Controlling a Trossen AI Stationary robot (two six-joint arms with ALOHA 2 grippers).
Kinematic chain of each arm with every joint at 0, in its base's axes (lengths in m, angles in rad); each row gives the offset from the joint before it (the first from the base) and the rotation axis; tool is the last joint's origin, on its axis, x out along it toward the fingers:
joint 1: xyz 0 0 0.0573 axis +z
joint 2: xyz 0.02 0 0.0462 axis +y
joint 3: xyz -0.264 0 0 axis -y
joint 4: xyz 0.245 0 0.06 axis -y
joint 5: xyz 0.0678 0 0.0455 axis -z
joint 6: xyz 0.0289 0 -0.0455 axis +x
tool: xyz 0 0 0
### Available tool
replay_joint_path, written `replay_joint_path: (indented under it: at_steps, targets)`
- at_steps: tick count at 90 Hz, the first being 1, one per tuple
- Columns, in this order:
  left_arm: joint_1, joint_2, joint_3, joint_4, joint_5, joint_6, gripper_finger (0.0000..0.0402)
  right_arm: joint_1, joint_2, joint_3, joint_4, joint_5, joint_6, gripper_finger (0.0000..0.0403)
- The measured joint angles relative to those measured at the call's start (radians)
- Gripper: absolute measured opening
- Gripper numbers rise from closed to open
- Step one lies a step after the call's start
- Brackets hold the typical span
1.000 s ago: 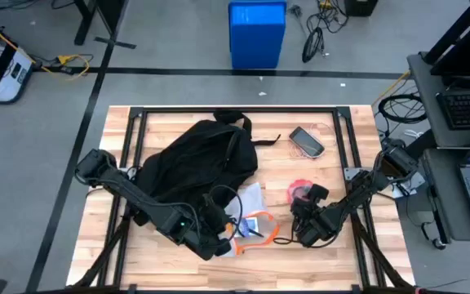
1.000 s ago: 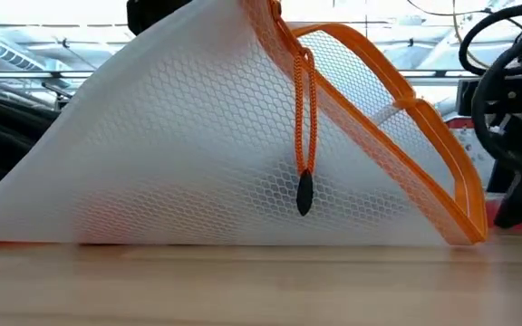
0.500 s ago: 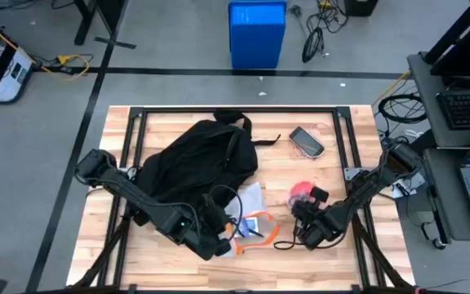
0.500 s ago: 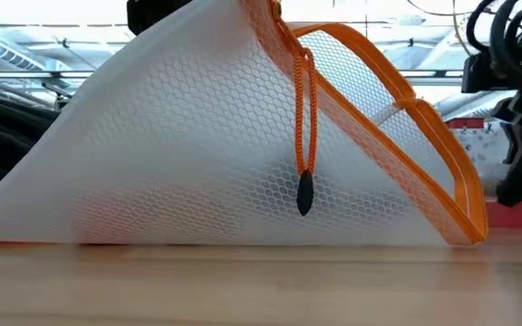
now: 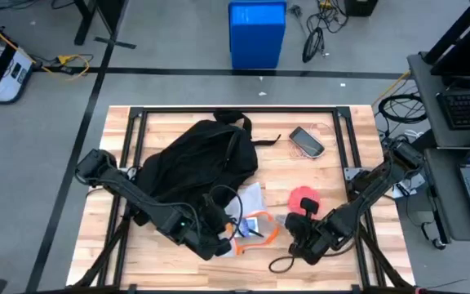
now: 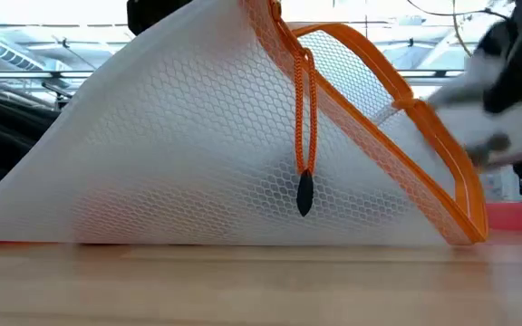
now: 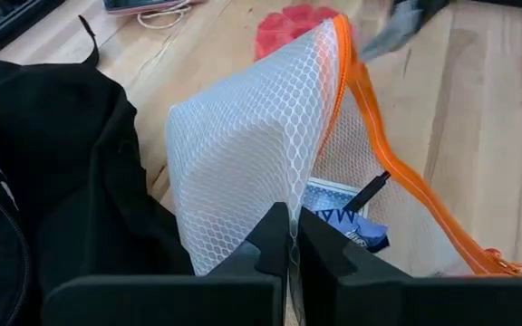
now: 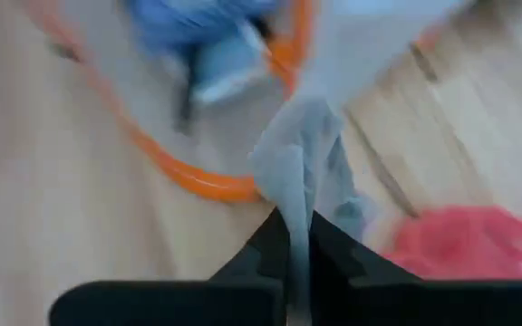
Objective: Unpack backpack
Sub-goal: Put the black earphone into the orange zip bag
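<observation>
Pinching the white mesh pouch (image 7: 252, 136) at lower centre, our left gripper (image 7: 290, 237) holds it open while our right gripper (image 8: 294, 237), clamped on a grey cloth (image 8: 302, 172), pulls contents out; the backpack (image 5: 194, 163) lies upper left. Next we judge the cloth needs setting down clear.

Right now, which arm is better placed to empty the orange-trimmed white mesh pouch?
Right. Left gripper is shut on the white mesh pouch, propping it; right gripper, pinching a pale sheet, sits by its opening.

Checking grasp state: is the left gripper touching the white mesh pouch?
Touching. The left wrist view shows the left gripper closed on the white mesh pouch's edge, mesh pinched between its fingers.
</observation>
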Motion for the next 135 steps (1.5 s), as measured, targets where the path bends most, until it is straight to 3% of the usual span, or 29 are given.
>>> replay_joint_path:
  at_steps: [30,56,68,93,109,124,135]
  targets:
    - [0.0,0.0,0.0,0.003,0.0,-0.005,0.0,0.047,0.013,0.043,0.293,0.09,-0.147,0.0001]
    - [0.0,0.0,0.0,0.009,0.0,-0.005,0.0,-0.071,0.065,0.043,0.358,0.092,-0.266,0.0]
    - [0.0,0.0,0.0,0.009,0.0,-0.005,0.0,-0.149,0.099,0.043,0.429,0.056,-0.326,0.0]
    - [0.0,0.0,0.0,0.007,-0.006,0.001,0.0,-0.294,0.21,0.042,0.644,-0.133,-0.427,0.0005]
    - [0.0,0.0,0.0,0.007,-0.007,0.002,0.0,-0.325,0.242,0.042,0.844,-0.265,-0.557,0.0059]
    - [0.0,0.0,0.0,0.007,-0.006,0.002,0.0,-0.317,0.242,0.042,0.8,-0.286,-0.564,0.0149]
    - [0.0,0.0,0.0,0.007,-0.005,0.003,0.0,-0.315,0.225,0.042,0.671,-0.285,-0.506,0.0212]
